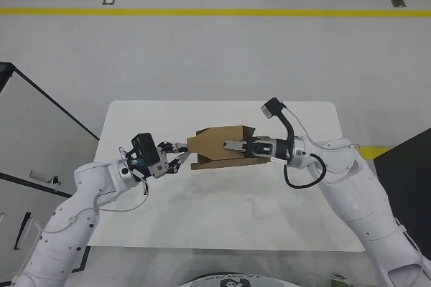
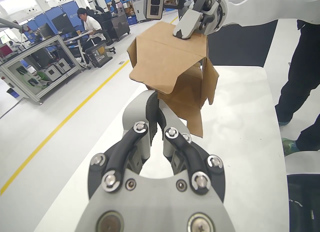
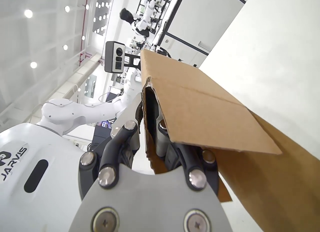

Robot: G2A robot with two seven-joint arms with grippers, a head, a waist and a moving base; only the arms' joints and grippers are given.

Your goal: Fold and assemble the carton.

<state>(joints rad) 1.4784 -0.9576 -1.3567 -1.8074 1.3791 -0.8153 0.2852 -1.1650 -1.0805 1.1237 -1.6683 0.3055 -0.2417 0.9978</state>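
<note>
A brown carton (image 1: 215, 143) is held above the middle of the white table (image 1: 223, 215), partly folded, with loose flaps at the end toward my left arm. My right gripper (image 1: 233, 146) is shut on a carton wall; the cardboard edge (image 3: 150, 128) runs between its fingers. From the left wrist view it sits on top of the carton (image 2: 165, 57). My left gripper (image 2: 153, 97) is shut, its fingertips right under the rim of a folded-down flap (image 2: 155, 77). In the top view the left gripper (image 1: 181, 153) meets the carton's left end.
The table's bare surface (image 2: 240, 130) stretches under and in front of the carton. A dark-framed cabinet (image 1: 14, 93) stands off the table's left side, and a black panel (image 1: 416, 165) off its right side.
</note>
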